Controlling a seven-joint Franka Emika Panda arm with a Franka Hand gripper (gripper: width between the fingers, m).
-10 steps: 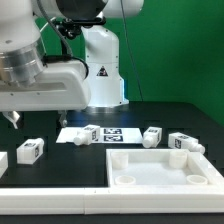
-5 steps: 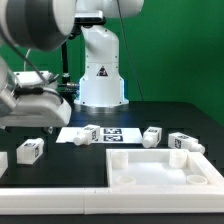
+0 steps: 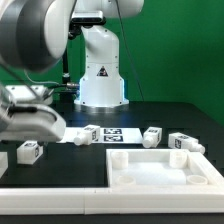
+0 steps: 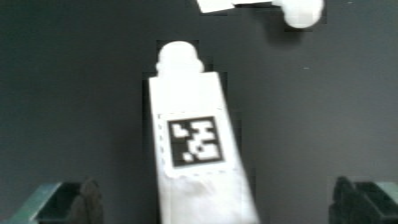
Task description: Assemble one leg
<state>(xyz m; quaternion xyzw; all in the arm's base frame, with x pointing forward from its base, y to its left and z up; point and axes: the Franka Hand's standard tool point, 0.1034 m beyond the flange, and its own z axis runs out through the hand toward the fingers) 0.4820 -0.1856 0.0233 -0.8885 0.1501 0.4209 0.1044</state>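
Note:
In the wrist view a white oblong leg (image 4: 192, 130) with a black-and-white tag lies on the black table, lengthwise between my two dark fingers (image 4: 63, 203). My gripper (image 4: 214, 205) is open, its jaws wide on either side of the leg and not touching it. In the exterior view my gripper (image 3: 30, 132) hangs just above the leg (image 3: 30, 151) at the left. Other legs lie on the marker board (image 3: 89, 133), right of it (image 3: 152, 135) and further right (image 3: 185, 143). The large white tray-like piece (image 3: 165, 170) is at the front right.
The marker board (image 3: 112, 133) lies mid-table before the robot's white base (image 3: 100, 70). Another white part (image 3: 2, 160) shows at the exterior view's left edge. The end of another white part (image 4: 299, 10) shows beyond the leg in the wrist view.
The arm has come down and toward the exterior view's left, bringing the gripper over the left leg. The parts on the table have not moved.

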